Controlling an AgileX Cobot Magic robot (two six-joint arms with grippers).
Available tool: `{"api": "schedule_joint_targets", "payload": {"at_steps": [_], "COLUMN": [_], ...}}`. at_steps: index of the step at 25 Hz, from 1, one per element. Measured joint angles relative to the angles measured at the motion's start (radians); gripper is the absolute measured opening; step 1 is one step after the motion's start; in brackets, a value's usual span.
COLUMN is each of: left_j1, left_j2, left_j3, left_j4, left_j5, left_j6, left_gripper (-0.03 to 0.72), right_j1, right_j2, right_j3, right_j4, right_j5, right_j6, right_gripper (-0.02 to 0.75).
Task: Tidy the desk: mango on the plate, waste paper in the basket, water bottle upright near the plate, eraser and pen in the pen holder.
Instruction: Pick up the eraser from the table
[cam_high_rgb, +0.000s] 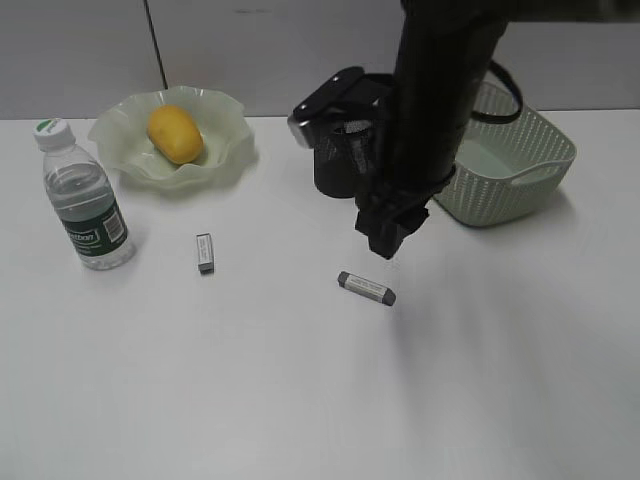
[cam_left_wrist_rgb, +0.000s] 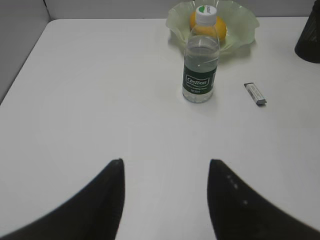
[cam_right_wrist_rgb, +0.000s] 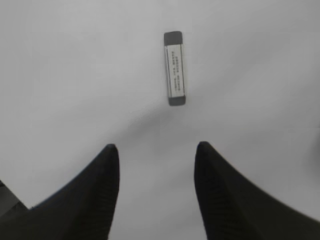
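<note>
The yellow mango (cam_high_rgb: 175, 134) lies in the wavy-rimmed green plate (cam_high_rgb: 225, 125) at the back left. Beside it the water bottle (cam_high_rgb: 85, 200) stands upright with its cap on. A grey eraser (cam_high_rgb: 366, 288) with a white label lies mid-desk, and my right gripper (cam_high_rgb: 392, 235) hangs just above and behind it. In the right wrist view the eraser (cam_right_wrist_rgb: 175, 68) lies lengthwise ahead of my open right gripper (cam_right_wrist_rgb: 156, 146), nothing between the fingers. My left gripper (cam_left_wrist_rgb: 166, 162) is open over bare desk, the bottle (cam_left_wrist_rgb: 201, 60) far ahead. The waste paper and pen are out of view.
A second similar grey bar (cam_high_rgb: 205, 253) lies right of the bottle. The black mesh pen holder (cam_high_rgb: 340, 160) stands behind my right arm, with the green woven basket (cam_high_rgb: 520, 160) at its right. Grey wall panels close the desk's far edge.
</note>
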Motion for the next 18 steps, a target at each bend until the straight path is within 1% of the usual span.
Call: {"api": "schedule_joint_targets", "payload": {"at_steps": [6,10,14,18], "left_j1": [0.0,0.0,0.0,0.0], "left_j2": [0.0,0.0,0.0,0.0], "left_j3": [0.0,0.0,0.0,0.0], "left_j4": [0.0,0.0,0.0,0.0], "left_j5": [0.0,0.0,0.0,0.0], "left_j6": [0.0,0.0,0.0,0.0], "left_gripper": [0.406,0.389,0.375,0.372], "right_j1": [0.001,0.001,0.001,0.0], "right_j2": [0.135,0.194,0.24,0.278], "right_j3": [-0.049,-0.074,-0.077,-0.079], "right_j4": [-0.002,0.005,0.015,0.016], "right_j5": [-0.033,-0.052,-0.1,-0.108], "right_j6": [-0.05,-0.077,-0.105,-0.118], "right_gripper": [0.395,0.392,0.353,0.317]}}
